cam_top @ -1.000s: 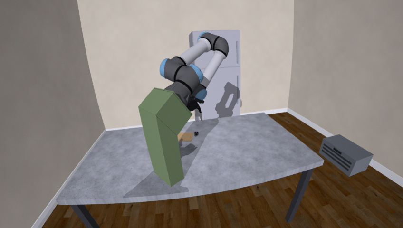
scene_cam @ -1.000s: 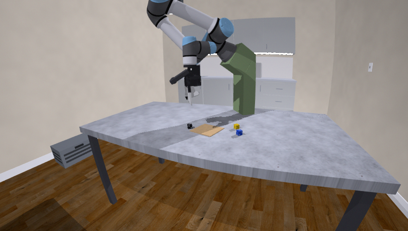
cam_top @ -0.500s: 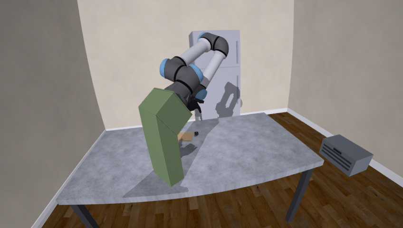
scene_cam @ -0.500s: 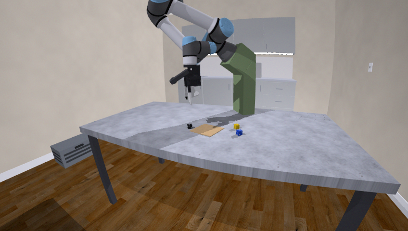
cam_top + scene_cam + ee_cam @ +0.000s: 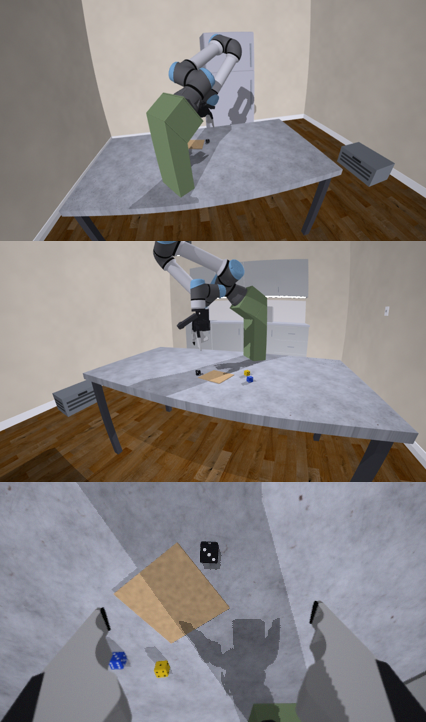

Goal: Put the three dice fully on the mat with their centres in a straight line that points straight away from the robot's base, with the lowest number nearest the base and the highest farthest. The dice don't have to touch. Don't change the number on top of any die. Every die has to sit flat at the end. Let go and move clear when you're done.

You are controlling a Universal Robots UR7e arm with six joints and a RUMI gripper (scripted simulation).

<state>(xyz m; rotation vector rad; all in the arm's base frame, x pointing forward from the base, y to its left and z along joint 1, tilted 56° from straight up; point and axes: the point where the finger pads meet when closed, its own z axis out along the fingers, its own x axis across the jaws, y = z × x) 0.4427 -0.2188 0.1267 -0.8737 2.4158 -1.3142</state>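
A: Nearest in the exterior view?

B: Small blue die [image 5: 249, 378], flat on the grey mottled stone-look table [image 5: 299, 396]. Just behind it sat a small yellow die [image 5: 246, 372]. Both lay off the mat, near one of its corners.

A: And the mat?

B: Thin tan square mat [image 5: 216, 376], flat on the table, partly in shadow. No die rested on it.

A: The third die?

B: Small black die [image 5: 197, 372], just beside the mat's opposite edge, three white pips up in the wrist view [image 5: 209, 552].

A: Gripper?

B: The black two-jaw gripper [image 5: 198, 344] hung well above the table, beyond the black die, jaws spread wide, holding nothing. Behind stood the green angular pedestal [image 5: 253, 327].
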